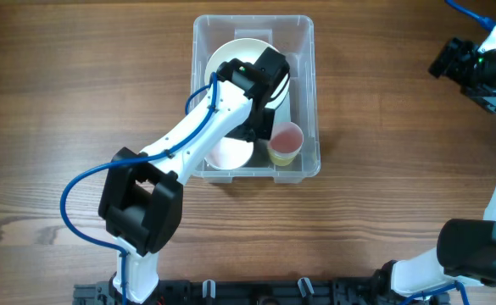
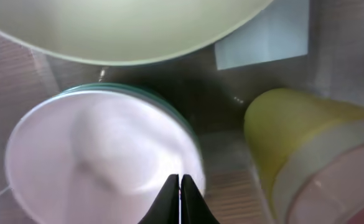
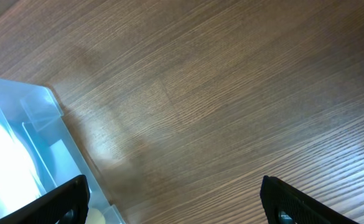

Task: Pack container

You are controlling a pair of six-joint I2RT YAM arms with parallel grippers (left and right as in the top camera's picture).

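Centre frame, the container looks light, slick and flexible, best taken by its rim (left gripper pinched together on nothing, right gripper gaping).

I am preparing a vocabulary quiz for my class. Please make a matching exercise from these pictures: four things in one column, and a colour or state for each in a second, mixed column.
Things:
1. cup
2. left gripper
3. right gripper
4. container

Colours or states:
A. clear plastic
B. open, over the wood table
C. yellow outside, pink inside
D. shut, over the white bowl

Pairs: 1-C, 2-D, 3-B, 4-A
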